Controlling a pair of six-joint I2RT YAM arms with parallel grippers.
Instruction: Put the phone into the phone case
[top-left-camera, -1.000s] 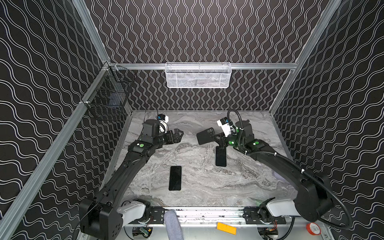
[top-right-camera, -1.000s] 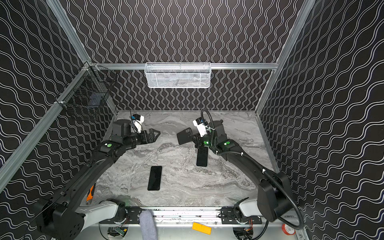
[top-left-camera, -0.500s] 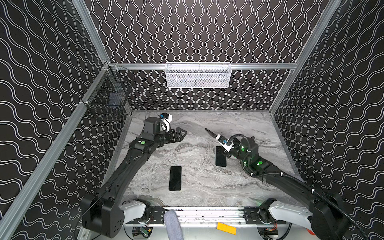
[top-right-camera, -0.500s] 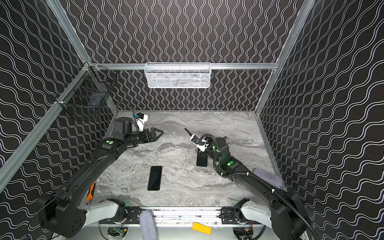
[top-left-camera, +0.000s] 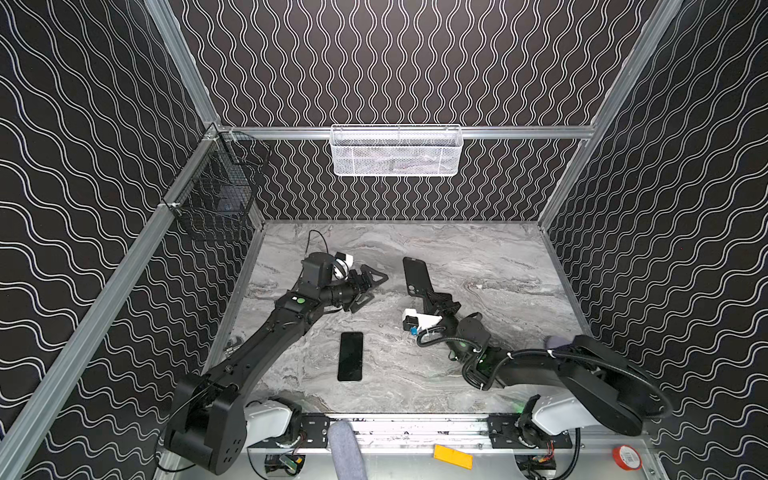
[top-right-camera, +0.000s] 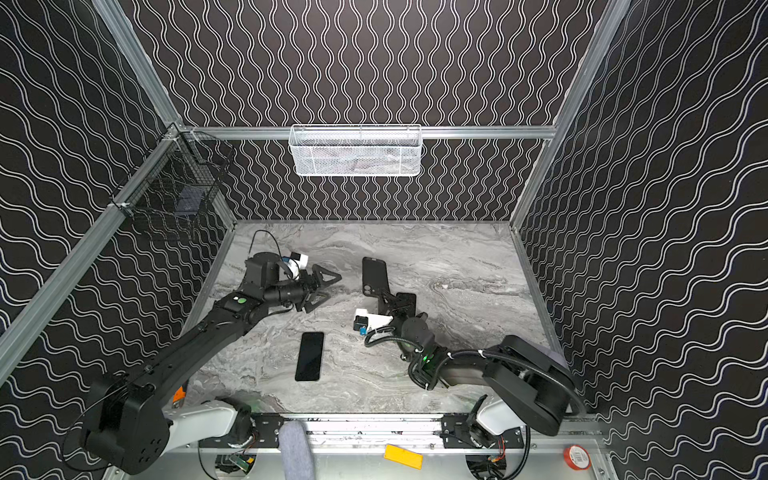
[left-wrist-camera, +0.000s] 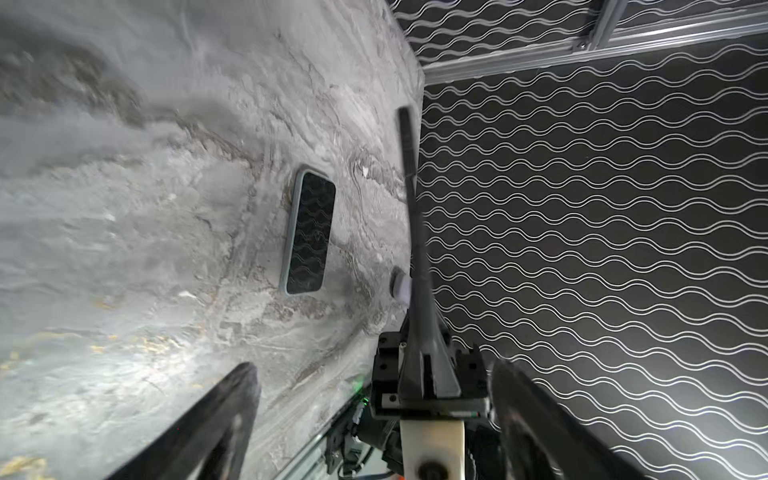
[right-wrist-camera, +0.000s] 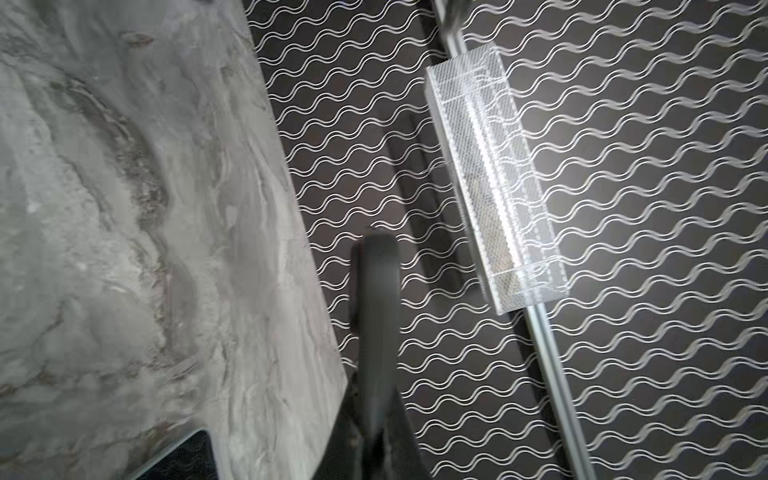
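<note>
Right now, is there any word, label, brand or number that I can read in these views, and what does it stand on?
No text here can be read.
White label on the red roll: print too small to read.
The yellow tag: no marking visible.
The phone: screen dark, nothing on it.
The phone case: no brand visible.

Left gripper (top-left-camera: 371, 292) agape; right gripper (top-left-camera: 430, 294) pinched tight, wrist seemingly rolled sideways.

Two phones (top-right-camera: 309, 356); one case (top-right-camera: 374, 275); two baskets (top-right-camera: 355, 151)
</note>
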